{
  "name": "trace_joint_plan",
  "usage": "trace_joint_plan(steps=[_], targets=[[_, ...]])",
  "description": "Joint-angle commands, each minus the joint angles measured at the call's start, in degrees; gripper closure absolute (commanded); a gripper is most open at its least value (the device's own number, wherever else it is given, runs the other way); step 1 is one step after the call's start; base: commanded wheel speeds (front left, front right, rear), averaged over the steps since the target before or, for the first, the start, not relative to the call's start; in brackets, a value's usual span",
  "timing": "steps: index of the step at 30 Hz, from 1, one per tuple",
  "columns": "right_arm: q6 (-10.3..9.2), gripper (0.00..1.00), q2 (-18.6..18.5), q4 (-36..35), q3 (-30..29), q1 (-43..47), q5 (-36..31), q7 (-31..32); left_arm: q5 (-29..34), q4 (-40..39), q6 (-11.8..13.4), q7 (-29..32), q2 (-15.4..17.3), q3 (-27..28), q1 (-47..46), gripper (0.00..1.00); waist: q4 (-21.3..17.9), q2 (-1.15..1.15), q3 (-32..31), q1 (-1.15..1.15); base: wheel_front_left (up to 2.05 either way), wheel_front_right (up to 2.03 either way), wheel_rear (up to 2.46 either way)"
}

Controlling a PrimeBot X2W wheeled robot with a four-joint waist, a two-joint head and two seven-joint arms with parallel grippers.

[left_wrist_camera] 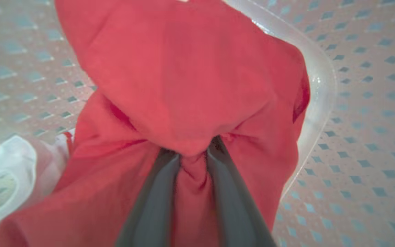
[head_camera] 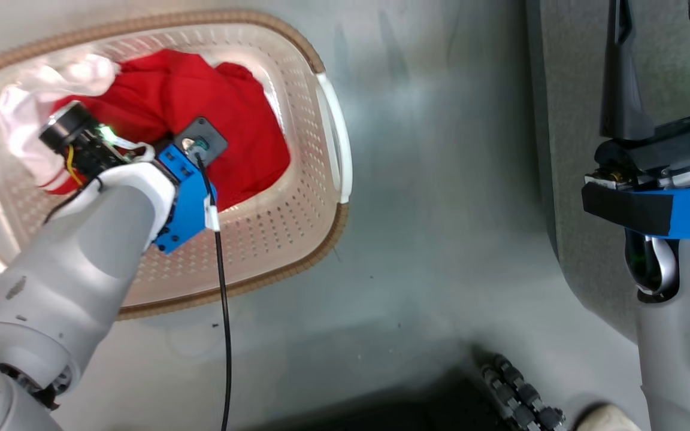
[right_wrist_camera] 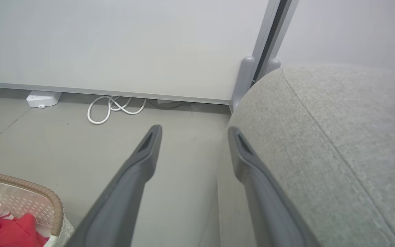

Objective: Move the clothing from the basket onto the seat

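Note:
The clothing [head_camera: 201, 102], bright red with a white part at its left, lies bunched inside the cream perforated basket [head_camera: 321, 251] on the floor. My left arm reaches down into the basket. In the left wrist view my left gripper [left_wrist_camera: 192, 151] is shut on a pinched fold of the red clothing [left_wrist_camera: 183, 68], which drapes over the fingertips and hides them, with the basket wall [left_wrist_camera: 355, 103] behind. My right gripper [right_wrist_camera: 194, 132] stands open and holds nothing, beside the rounded edge of the grey seat [right_wrist_camera: 338, 137]. In the head view the right gripper [head_camera: 662, 60] hovers over the seat [head_camera: 572, 149] at the right.
A black cable [head_camera: 222, 299] hangs from my left wrist across the basket's near rim. Grey floor lies between basket and seat. A coiled white cable [right_wrist_camera: 115, 108] and a small white box [right_wrist_camera: 43, 98] lie by the wall. A dark wheeled base [head_camera: 513, 389] shows at the bottom.

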Motion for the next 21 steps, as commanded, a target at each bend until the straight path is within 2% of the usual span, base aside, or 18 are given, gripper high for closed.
trace_joint_plan(steps=[1, 10, 17, 21], targets=[[0.01, 0.0, -0.4, 0.3, -0.3, 0.3, -0.3, -0.2, -0.5, -0.3, 0.1, -1.4, -0.5, -0.2, 0.6, 1.0, 1.1, 0.0, -2.6, 0.0, 0.0, 0.0, 0.0], [0.01, 0.0, -1.2, 1.4, -1.4, 2.1, -0.5, -0.2, -4.5, -0.5, 0.1, -7.7, -3.5, 0.1, 2.3, 1.0, 4.1, 0.0, -9.4, 0.0, 0.0, 0.0, 0.0], [0.01, 0.0, -2.1, 3.0, -2.3, 4.8, -0.7, -0.2, -7.3, -1.0, 0.1, -12.9, -6.8, 0.2, 4.9, 1.0, 7.2, 0.0, -17.1, 0.0, 0.0, 0.0, 0.0], [0.01, 0.0, -2.8, 3.9, -2.7, 7.3, -0.9, -0.2, -10.1, -1.7, 0.1, -14.6, -7.9, 2.1, 6.5, 1.0, 8.9, 0.0, -22.0, 0.0, 0.0, 0.0, 0.0]])
